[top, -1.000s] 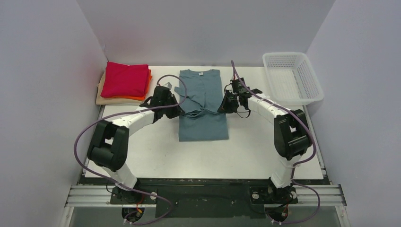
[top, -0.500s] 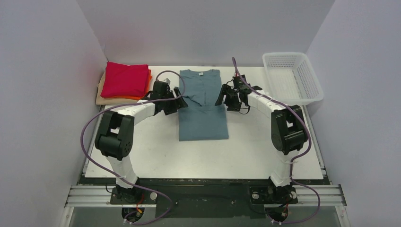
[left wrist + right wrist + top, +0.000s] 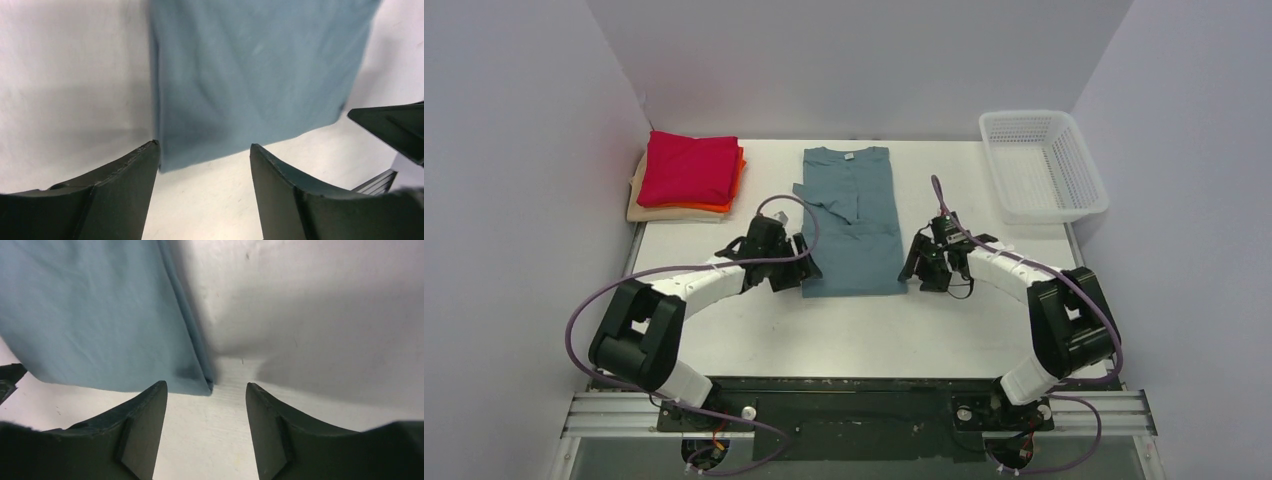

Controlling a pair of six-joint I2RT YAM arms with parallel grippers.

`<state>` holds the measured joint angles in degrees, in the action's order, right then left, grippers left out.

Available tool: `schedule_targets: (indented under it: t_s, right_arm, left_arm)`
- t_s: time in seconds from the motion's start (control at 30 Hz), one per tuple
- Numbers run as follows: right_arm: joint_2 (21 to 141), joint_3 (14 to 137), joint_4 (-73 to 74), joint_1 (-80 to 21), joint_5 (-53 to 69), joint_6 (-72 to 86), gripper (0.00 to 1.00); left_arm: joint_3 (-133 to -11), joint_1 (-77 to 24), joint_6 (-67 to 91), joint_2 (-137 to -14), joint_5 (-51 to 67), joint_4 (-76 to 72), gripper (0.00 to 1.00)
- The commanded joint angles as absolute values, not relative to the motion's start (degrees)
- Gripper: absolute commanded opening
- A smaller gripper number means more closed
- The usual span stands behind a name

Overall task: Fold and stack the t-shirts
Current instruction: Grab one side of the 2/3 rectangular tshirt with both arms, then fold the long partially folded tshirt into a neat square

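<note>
Overhead and close wrist views share t-shirt (image 3: 854,225)

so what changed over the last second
The left gripper and right gripper let go of the folded-in sides of the dusty teal-blue cotton t-shirt, opened, and drew back toward its near hem corners. The red-topped stack of folded t-shirts and white mesh basket stayed put.

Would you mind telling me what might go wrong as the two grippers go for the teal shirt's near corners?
1. The open left gripper and right gripper are at the near corners of the teal t-shirt; pinching only the top layer could pull the fold apart.
2. The folded-in sleeve lies loose and may flop out when the hem lifts.
</note>
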<state>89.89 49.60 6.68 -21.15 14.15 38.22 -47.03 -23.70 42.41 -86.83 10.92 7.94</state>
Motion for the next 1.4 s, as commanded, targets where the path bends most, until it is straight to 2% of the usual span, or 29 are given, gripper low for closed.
schedule_targets:
  t_s: [0.0,0.2,0.3,0.37,0.4,0.43,0.47,0.5,0.53,0.6,0.8,1.03,1.2,1.37]
  right_arm:
    - [90.1,45.8,3.1,-22.3,15.9,42.9,0.52]
    - [93.0,44.5,1.7,-23.1,17.1,43.7,0.36]
    - [93.5,44.2,1.2,-23.4,17.2,43.9,0.34]
    - [93.9,44.1,0.8,-23.4,17.2,43.9,0.29]
    - [94.3,44.3,0.7,-23.4,17.4,44.0,0.25]
    - [94.5,44.3,0.7,-23.4,17.7,44.2,0.23]
    - [94.5,44.3,0.6,-23.4,18.2,44.2,0.16]
    - [94.5,44.2,0.5,-23.6,18.3,44.3,0.12]
    - [93.9,43.9,0.5,-23.7,18.1,44.4,0.04]
    - [92.6,43.2,0.5,-23.8,17.8,44.3,0.00]
    - [83.8,39.6,7.9,-25.9,18.8,42.2,0.00]
    - [68.9,30.0,14.0,-34.4,19.8,48.2,0.00]
    - [53.5,26.2,18.1,-42.3,20.3,57.4,0.00]
    - [47.5,29.6,19.9,-44.1,19.9,59.4,0.00]
  left_arm:
    - [-43.3,-25.1,45.4,-86.0,9.5,7.7,0.70]
    - [-42.6,-26.4,45.3,-88.5,8.8,8.3,0.49]
    - [-42.0,-27.4,45.4,-89.5,8.4,8.3,0.46]
    - [-41.6,-27.9,45.6,-90.7,8.4,7.9,0.41]
    - [-41.7,-27.9,45.7,-91.2,8.6,7.7,0.33]
    - [-42.0,-27.9,45.7,-92.0,8.4,7.6,0.20]
    - [-42.3,-27.9,45.8,-92.3,8.2,7.7,0.13]
    - [-42.4,-27.9,45.9,-92.9,7.5,7.8,0.02]
    - [-42.5,-27.9,45.9,-93.0,7.4,7.5,0.00]
    - [-41.9,-27.9,45.8,-92.6,7.5,6.5,0.00]
    - [-35.9,-30.8,47.0,-83.1,6.5,10.4,0.00]
    - [-28.5,-42.9,55.0,-62.1,1.8,24.6,0.00]
    - [-28.9,-49.5,60.4,-43.3,3.1,38.5,0.00]
    - [-34.6,-50.9,60.8,-35.2,3.2,41.7,0.00]
